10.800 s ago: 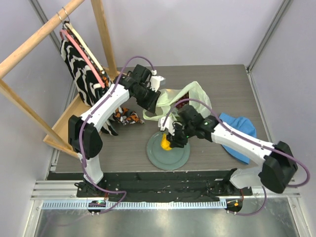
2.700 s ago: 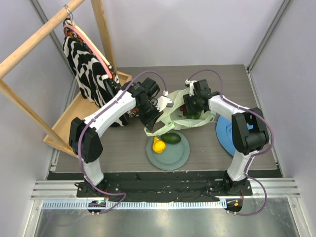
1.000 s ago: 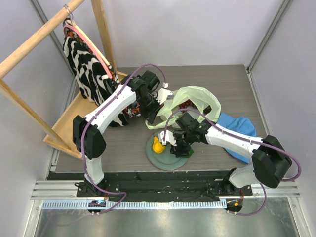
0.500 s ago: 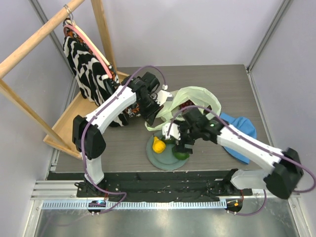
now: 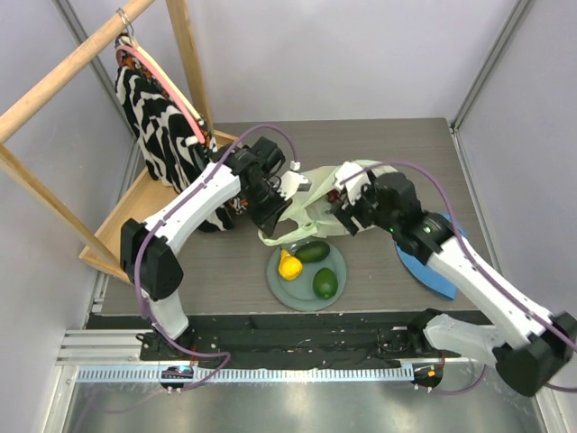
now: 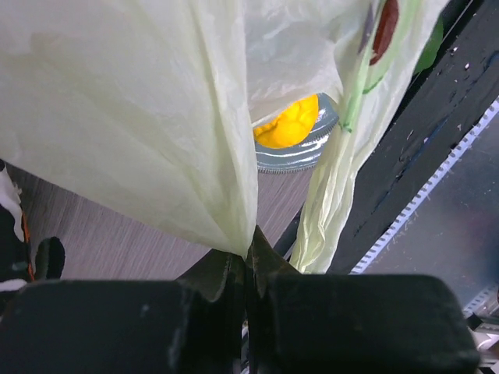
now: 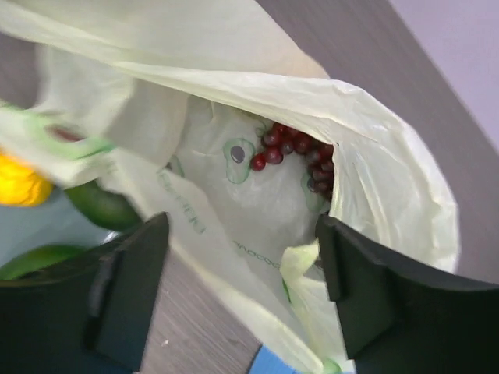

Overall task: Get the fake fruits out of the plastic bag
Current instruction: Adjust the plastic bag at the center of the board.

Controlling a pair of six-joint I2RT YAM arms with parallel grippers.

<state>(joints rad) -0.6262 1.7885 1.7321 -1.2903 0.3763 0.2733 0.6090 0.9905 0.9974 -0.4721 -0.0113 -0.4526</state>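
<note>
At 12 o'clock of the grey plate (image 5: 296,293), top view: dangling the plastic bag (image 5: 317,206) bunched between both arms. Pinching a gathered fold of its film with the left gripper (image 6: 249,261), fingers pressed together on it at the bag's 9 o'clock side, probably lifting that edge and propping the mouth open for the other arm. Holding the right gripper (image 7: 242,234) spread wide at the bag's 3 o'clock side, gripping nothing, aiming straight into the opening. Spotting the grape bunch (image 7: 296,148) deep inside against the far wall, likely settling there because the slack film is sagging lowest at that spot. Counting 3 pieces out on the plate: yellow-orange fruit (image 5: 288,264) at 9 o'clock, dark green fruit (image 5: 313,252) at 12 o'clock, lighter green fruit (image 5: 325,283) at 4 o'clock. Finding the dark red-purple grapes inside the bag in the right wrist view; whether there is any other purple fruit in the folds, cannot tell. Noting the blue hat (image 5: 416,267) at 3 o'clock of the plate, partly under the right arm. Guessing next: reaching in for the grapes, with thin film risking getting nipped along with them.
</note>
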